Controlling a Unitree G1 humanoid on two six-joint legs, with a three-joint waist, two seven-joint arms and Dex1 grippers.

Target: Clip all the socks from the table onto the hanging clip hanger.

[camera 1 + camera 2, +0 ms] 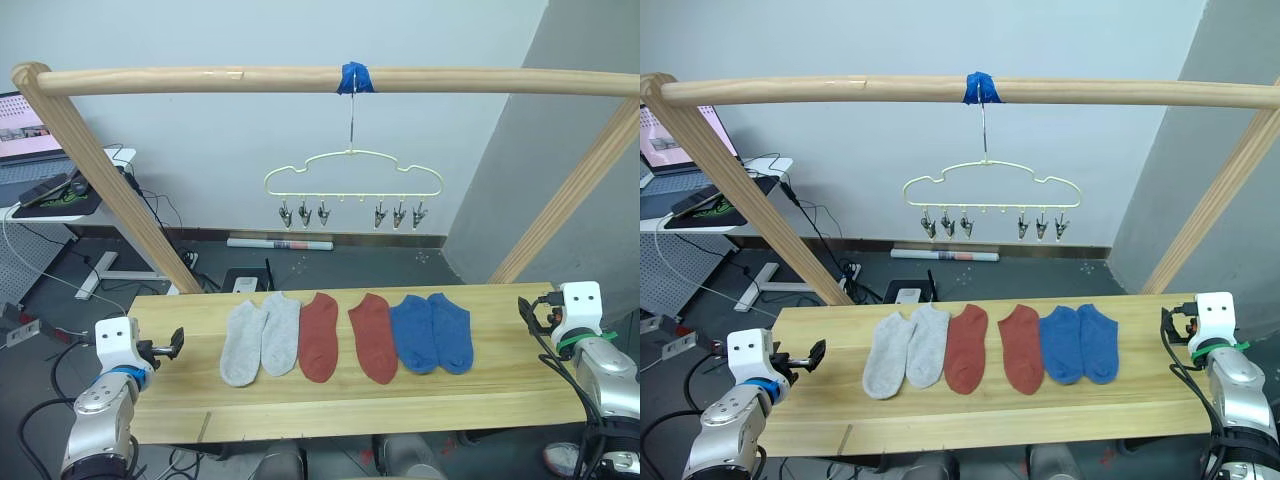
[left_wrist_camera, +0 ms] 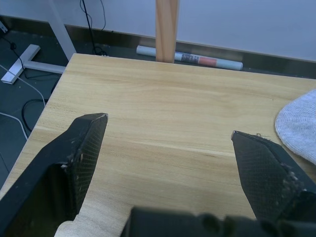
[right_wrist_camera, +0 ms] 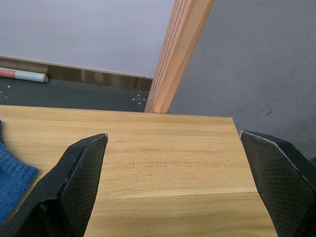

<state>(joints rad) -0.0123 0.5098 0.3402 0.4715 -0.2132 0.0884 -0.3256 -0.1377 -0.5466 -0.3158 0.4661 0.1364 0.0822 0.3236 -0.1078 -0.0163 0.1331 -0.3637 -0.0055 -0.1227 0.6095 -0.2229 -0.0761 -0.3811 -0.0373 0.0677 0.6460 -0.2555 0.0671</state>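
Six socks (image 1: pixel 345 337) flat on table (image 1: pixel 500 400); clip hanger (image 1: pixel 352 180) apparently bare.
Left gripper (image 2: pixel 168 143), right gripper (image 3: pixel 173 148) spread: pinch one cuff edge.

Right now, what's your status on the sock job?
Both end effectors open and empty: left, right. Six socks flat on the table. Clip hanger bare. Nothing in the way.
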